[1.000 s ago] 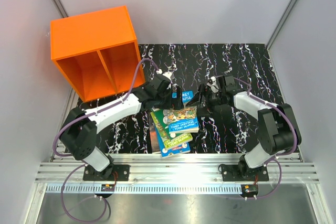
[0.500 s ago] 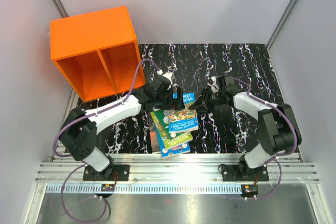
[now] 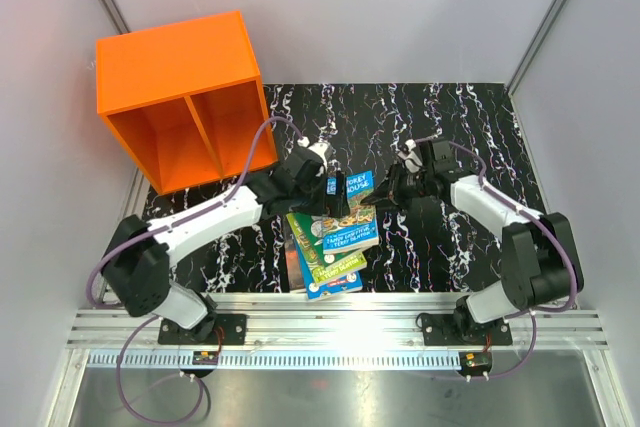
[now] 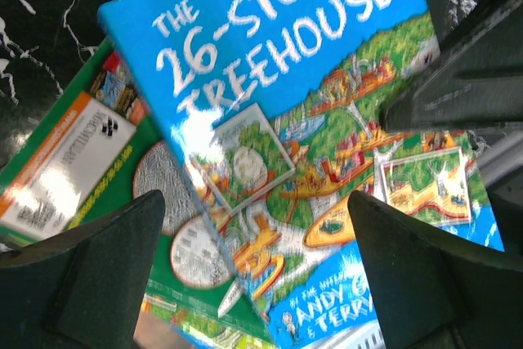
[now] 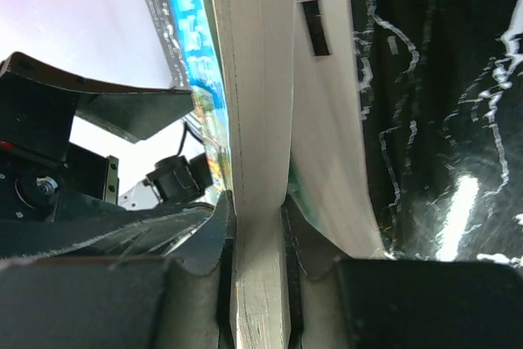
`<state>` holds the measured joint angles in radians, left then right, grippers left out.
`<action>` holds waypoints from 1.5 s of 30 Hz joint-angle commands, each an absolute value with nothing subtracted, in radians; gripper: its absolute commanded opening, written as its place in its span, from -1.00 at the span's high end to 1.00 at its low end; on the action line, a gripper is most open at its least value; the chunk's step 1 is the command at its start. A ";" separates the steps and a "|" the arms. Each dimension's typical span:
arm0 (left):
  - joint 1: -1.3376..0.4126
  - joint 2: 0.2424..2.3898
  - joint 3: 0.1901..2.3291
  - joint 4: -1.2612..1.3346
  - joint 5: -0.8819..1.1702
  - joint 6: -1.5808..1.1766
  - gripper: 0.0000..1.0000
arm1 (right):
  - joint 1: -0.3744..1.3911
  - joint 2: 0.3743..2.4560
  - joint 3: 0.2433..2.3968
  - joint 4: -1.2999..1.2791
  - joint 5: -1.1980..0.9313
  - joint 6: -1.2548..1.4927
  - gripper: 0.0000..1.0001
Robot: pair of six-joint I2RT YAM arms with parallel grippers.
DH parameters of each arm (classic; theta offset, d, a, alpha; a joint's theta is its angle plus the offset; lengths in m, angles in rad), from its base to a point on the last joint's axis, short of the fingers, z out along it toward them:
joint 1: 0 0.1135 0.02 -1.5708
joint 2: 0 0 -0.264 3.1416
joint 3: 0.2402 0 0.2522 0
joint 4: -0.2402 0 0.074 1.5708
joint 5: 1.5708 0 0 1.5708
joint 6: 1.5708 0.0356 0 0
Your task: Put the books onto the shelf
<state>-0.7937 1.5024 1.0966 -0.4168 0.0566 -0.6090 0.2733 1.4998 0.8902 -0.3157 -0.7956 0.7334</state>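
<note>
The orange shelf (image 3: 180,87) stands at the table's far left, its two compartments showing nothing inside. A blue book (image 3: 353,191), "The 26-Storey Treehouse" (image 4: 310,104), is tipped up on edge above the pile of books (image 3: 330,245). My right gripper (image 3: 386,194) is shut on that book's page edge (image 5: 257,104); its fingers (image 5: 214,230) press both sides. My left gripper (image 3: 331,190) is open just left of the blue book, its jaws (image 4: 255,202) wide over the cover, with nothing between them. A green book (image 4: 73,153) lies underneath.
The pile lies on a black marbled mat (image 3: 450,127) between the two arms. Another book's pale page block (image 5: 327,120) sits right beside the gripped one. Grey walls close in the table at the back and sides.
My right gripper has shut on the blue book. The left gripper has crept slightly back toward the base and stayed open.
</note>
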 commanded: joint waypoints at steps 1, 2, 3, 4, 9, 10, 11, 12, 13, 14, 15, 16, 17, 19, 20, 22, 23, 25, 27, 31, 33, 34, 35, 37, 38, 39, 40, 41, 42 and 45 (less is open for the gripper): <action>-0.779 1.375 1.104 -0.465 0.051 -0.577 -0.97 | 0.282 1.401 0.976 -0.345 -0.836 0.738 1.00; -0.772 1.359 1.106 -0.472 0.052 -0.572 -0.98 | 0.281 1.390 0.983 -0.344 -0.847 0.747 1.00; -0.753 1.347 1.108 -0.488 0.055 -0.568 -0.97 | 0.282 1.370 0.991 -0.338 -0.857 0.758 1.00; -0.744 1.313 1.108 -0.492 0.058 -0.568 -0.97 | 0.281 1.359 0.994 -0.319 -0.880 0.785 1.00; -0.654 1.214 1.078 -0.454 0.187 -0.584 -0.97 | 0.282 1.273 0.989 -0.261 -0.926 0.868 1.00; -0.641 1.198 1.068 -0.442 0.210 -0.601 -0.97 | 0.282 1.260 0.989 -0.247 -0.940 0.893 1.00; -0.629 1.166 1.063 -0.430 0.257 -0.607 -0.97 | 0.282 1.249 0.986 -0.233 -0.948 0.903 1.00; -0.615 1.152 1.060 -0.401 0.279 -0.618 -0.97 | 0.282 1.223 0.977 -0.216 -0.971 0.923 1.00; -0.612 1.140 1.057 -0.388 0.294 -0.621 -0.97 | 0.281 1.210 0.968 -0.168 -0.985 0.964 1.00; -0.614 1.129 1.057 -0.379 0.308 -0.626 -0.97 | 0.282 1.197 0.959 -0.131 -0.997 0.992 1.00; -0.614 1.115 1.054 -0.350 0.345 -0.630 -0.98 | 0.282 1.169 0.931 -0.083 -1.011 1.029 1.00; -0.614 1.112 1.051 -0.336 0.365 -0.643 -0.97 | 0.281 1.158 0.916 0.025 -1.034 1.102 1.00; -0.614 1.112 1.043 -0.322 0.400 -0.650 -0.97 | 0.282 1.146 0.902 0.070 -1.040 1.136 1.00; -0.612 1.115 1.034 -0.287 0.426 -0.672 -0.97 | 0.285 1.128 0.868 0.199 -1.063 1.231 1.00; -0.612 1.114 1.019 -0.272 0.458 -0.686 -0.97 | 0.293 1.124 0.864 0.224 -1.069 1.250 1.00; -0.614 1.111 1.002 -0.200 0.492 -0.727 -0.97 | 0.305 1.115 0.861 0.253 -1.074 1.272 1.00; -0.612 1.111 0.990 -0.145 0.523 -0.742 -0.97 | 0.317 1.111 0.862 0.253 -1.074 1.273 1.00; -0.612 1.115 0.988 -0.098 0.546 -0.785 -0.97 | 0.336 1.106 0.862 0.265 -1.068 1.279 1.00; -0.614 1.124 1.003 -0.060 0.572 -0.807 -0.93 | 0.365 1.101 0.854 0.281 -1.054 1.292 1.00; -0.612 1.163 1.045 -0.038 0.638 -0.821 -0.31 | 0.411 1.094 0.834 0.325 -1.028 1.316 1.00; -0.612 1.167 1.071 -0.047 0.684 -0.796 -0.14 | 0.420 1.088 0.834 0.305 -1.025 1.302 1.00; -0.612 1.166 1.084 -0.066 0.690 -0.779 -0.08 | 0.420 1.086 0.834 0.290 -1.025 1.292 1.00; -0.614 1.161 1.097 -0.122 0.684 -0.756 0.05 | 0.420 1.082 0.844 0.273 -1.026 1.281 1.00; -0.612 1.157 1.142 -0.185 0.680 -0.684 0.05 | 0.420 1.083 0.854 0.223 -1.037 1.243 1.00; -0.608 1.155 1.156 -0.255 0.667 -0.658 -0.02 | 0.420 1.085 0.871 0.201 -1.043 1.229 1.00; -0.603 1.154 1.176 -0.294 0.658 -0.608 -0.07 | 0.419 1.089 0.882 0.178 -1.055 1.214 1.00; -0.597 1.154 1.192 -0.328 0.652 -0.586 -0.09 | 0.420 1.092 0.893 0.128 -1.060 1.177 1.00; -0.583 1.154 1.215 -0.375 0.647 -0.571 -0.14 | 0.422 1.094 0.914 0.105 -1.065 1.160 1.00; -0.572 1.152 1.223 -0.388 0.652 -0.549 -0.29 | 0.420 1.097 0.922 0.062 -1.075 1.129 1.00; -0.539 1.149 1.238 -0.419 0.676 -0.534 -0.37 | 0.420 1.101 0.948 -0.030 -1.088 1.069 1.00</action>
